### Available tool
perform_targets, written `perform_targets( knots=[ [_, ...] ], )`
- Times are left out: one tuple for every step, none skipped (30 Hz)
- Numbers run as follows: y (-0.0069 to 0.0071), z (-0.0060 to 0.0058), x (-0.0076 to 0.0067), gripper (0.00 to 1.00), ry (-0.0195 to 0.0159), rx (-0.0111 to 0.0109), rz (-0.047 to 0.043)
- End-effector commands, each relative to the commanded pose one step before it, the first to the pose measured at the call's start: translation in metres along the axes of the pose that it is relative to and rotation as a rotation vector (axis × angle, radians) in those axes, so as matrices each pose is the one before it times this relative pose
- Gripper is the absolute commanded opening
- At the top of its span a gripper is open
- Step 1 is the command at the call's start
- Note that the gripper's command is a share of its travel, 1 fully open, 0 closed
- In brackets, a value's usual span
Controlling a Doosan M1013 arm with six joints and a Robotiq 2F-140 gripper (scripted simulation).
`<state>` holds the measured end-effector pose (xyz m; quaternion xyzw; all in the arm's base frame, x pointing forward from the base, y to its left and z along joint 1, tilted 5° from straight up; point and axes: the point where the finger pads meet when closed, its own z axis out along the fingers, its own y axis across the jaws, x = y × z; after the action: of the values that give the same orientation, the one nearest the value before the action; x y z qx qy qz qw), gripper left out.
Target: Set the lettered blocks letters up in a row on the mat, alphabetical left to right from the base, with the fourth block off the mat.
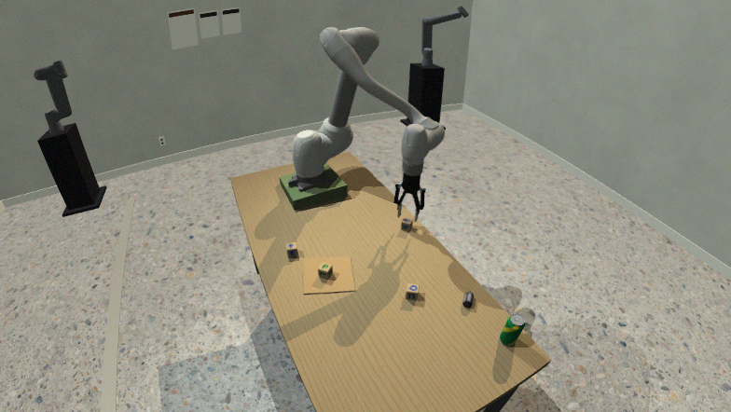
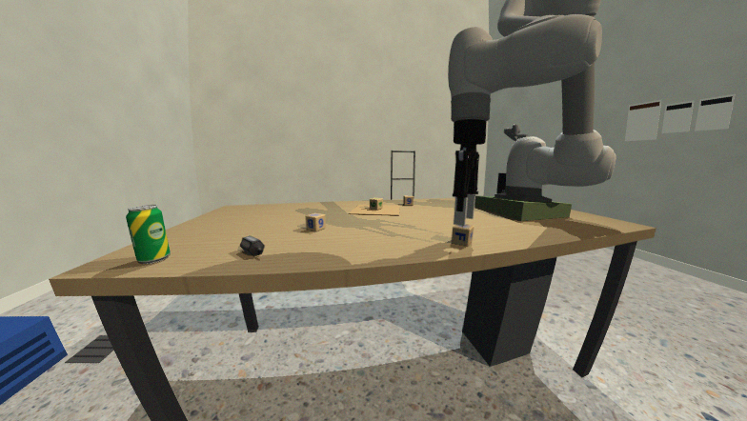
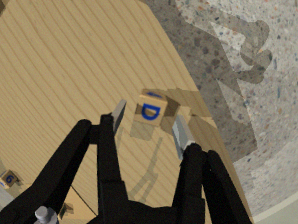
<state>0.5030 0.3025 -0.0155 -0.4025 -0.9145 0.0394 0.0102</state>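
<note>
My gripper (image 1: 408, 213) (image 2: 462, 214) (image 3: 150, 115) is open and points straight down, its fingertips just above a wooden block (image 1: 406, 224) (image 2: 461, 235) (image 3: 150, 111) with a blue letter on top, near the table's right edge. The fingers stand on either side of the block without touching it. A block with green print (image 1: 324, 270) (image 2: 375, 203) sits on the tan mat (image 1: 341, 283) (image 2: 390, 210). A blue-lettered block (image 1: 291, 249) (image 2: 408, 199) lies off the mat to its left in the top view. Another blue-lettered block (image 1: 411, 291) (image 2: 314, 221) lies right of the mat.
A small black object (image 1: 467, 298) (image 2: 252, 245) and a green soda can (image 1: 512, 329) (image 2: 148, 232) stand near the table's (image 1: 389, 358) far end. The arm's green base (image 1: 313, 190) (image 2: 523, 208) is at the other end. The table edge runs close beside the gripper.
</note>
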Motion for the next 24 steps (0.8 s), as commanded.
perform_targets(
  knots=[
    [0.00047, 0.00037, -0.00003, 0.55, 0.00008, -0.00122, 0.00018],
    [0.00000, 0.00091, 0.00000, 0.55, 0.00000, 0.00000, 0.00000],
    [0.00000, 0.00125, 0.00000, 0.55, 0.00000, 0.00000, 0.00000],
    [0.00000, 0.00000, 0.00000, 0.55, 0.00000, 0.00000, 0.00000],
    [0.00000, 0.00000, 0.00000, 0.55, 0.00000, 0.00000, 0.00000],
    [0.00000, 0.00160, 0.00000, 0.55, 0.00000, 0.00000, 0.00000],
    [0.00000, 0.00193, 0.00000, 0.55, 0.00000, 0.00000, 0.00000],
    [0.00000, 0.00227, 0.00000, 0.55, 0.00000, 0.00000, 0.00000],
    [0.00000, 0.00255, 0.00000, 0.55, 0.00000, 0.00000, 0.00000],
    [0.00000, 0.00281, 0.00000, 0.55, 0.00000, 0.00000, 0.00000],
    [0.00000, 0.00301, 0.00000, 0.55, 0.00000, 0.00000, 0.00000],
    [0.00000, 0.00316, 0.00000, 0.55, 0.00000, 0.00000, 0.00000],
    [0.00000, 0.00326, 0.00000, 0.55, 0.00000, 0.00000, 0.00000],
    [0.00000, 0.00329, 0.00000, 0.55, 0.00000, 0.00000, 0.00000],
    [0.00000, 0.00327, 0.00000, 0.55, 0.00000, 0.00000, 0.00000],
    [0.00000, 0.00319, 0.00000, 0.55, 0.00000, 0.00000, 0.00000],
    [0.00000, 0.00305, 0.00000, 0.55, 0.00000, 0.00000, 0.00000],
    [0.00000, 0.00288, 0.00000, 0.55, 0.00000, 0.00000, 0.00000],
    [0.00000, 0.00265, 0.00000, 0.55, 0.00000, 0.00000, 0.00000],
    [0.00000, 0.00238, 0.00000, 0.55, 0.00000, 0.00000, 0.00000],
    [0.00000, 0.00000, 0.00000, 0.55, 0.00000, 0.00000, 0.00000],
    [0.00000, 0.00000, 0.00000, 0.55, 0.00000, 0.00000, 0.00000],
    [0.00000, 0.00209, 0.00000, 0.55, 0.00000, 0.00000, 0.00000],
    [0.00000, 0.00178, 0.00000, 0.55, 0.00000, 0.00000, 0.00000]
  ],
)
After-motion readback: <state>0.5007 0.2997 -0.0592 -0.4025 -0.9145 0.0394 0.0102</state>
